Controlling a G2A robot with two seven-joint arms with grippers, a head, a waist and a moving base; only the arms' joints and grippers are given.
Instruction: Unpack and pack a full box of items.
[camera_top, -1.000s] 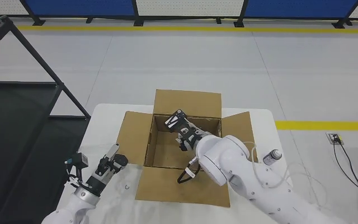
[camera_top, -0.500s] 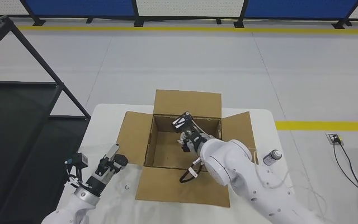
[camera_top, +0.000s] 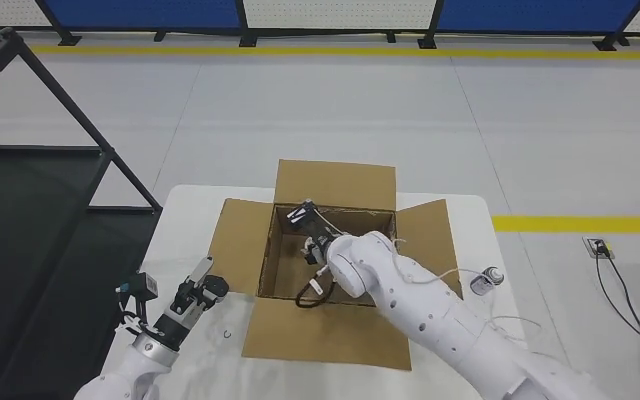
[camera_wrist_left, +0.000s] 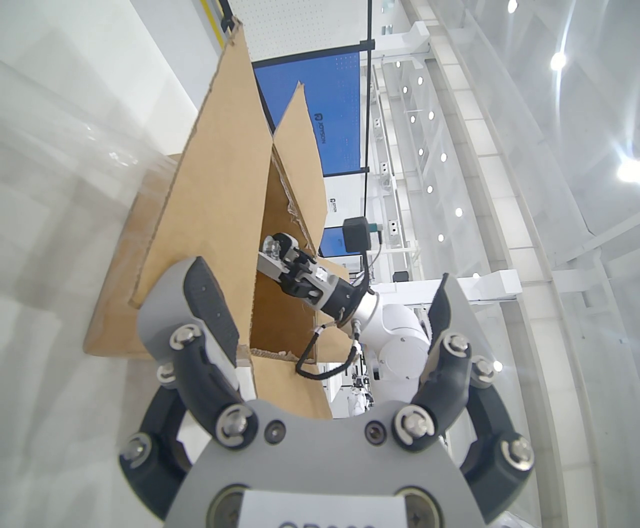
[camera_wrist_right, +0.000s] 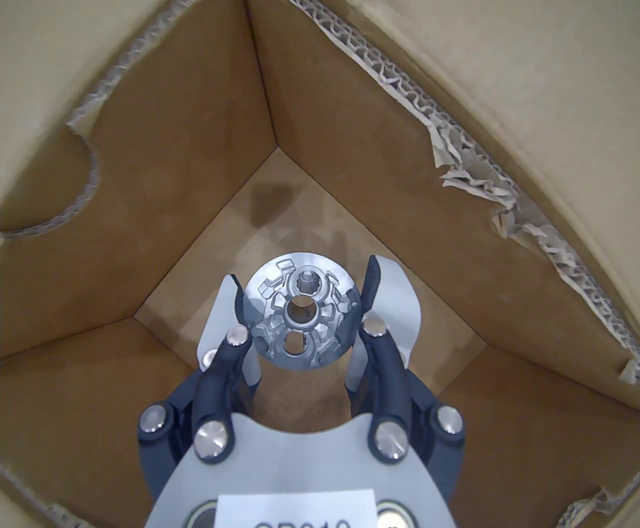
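**Student:** How far along did the job appear to be?

**Tutor:** About midway, by judgement. The cardboard box (camera_top: 335, 184) stood with its flaps open at the middle of the table (camera_top: 200, 215). One can (camera_top: 487, 279) stood upright outside it, at about 4 o'clock from the box, so at least one item was out. The right gripper (camera_wrist_right: 303, 280) was inside the box, toward its 11 o'clock corner in the top view. Its fingers were clamped on the rim of a metal disc (camera_wrist_right: 302, 320). The disc appeared to hang above the floor, with plain cardboard showing beneath it. Whether it was coming out or going in could not be told. Either way, some repacking was left to do.

**Student:** And the other arm?

**Tutor:** The left gripper (camera_wrist_left: 325, 285) sat at about 8 o'clock from the box, well above the table. Its fingers were spread wide with nothing between them.

**Student:** Which way did the disc point?

**Tutor:** Being round, it had no long axis across its face. Its short axis, through the centre hole, ran along the gripper's line of reach, down toward the box corner. Its cast, ribbed face was turned back toward the wrist.
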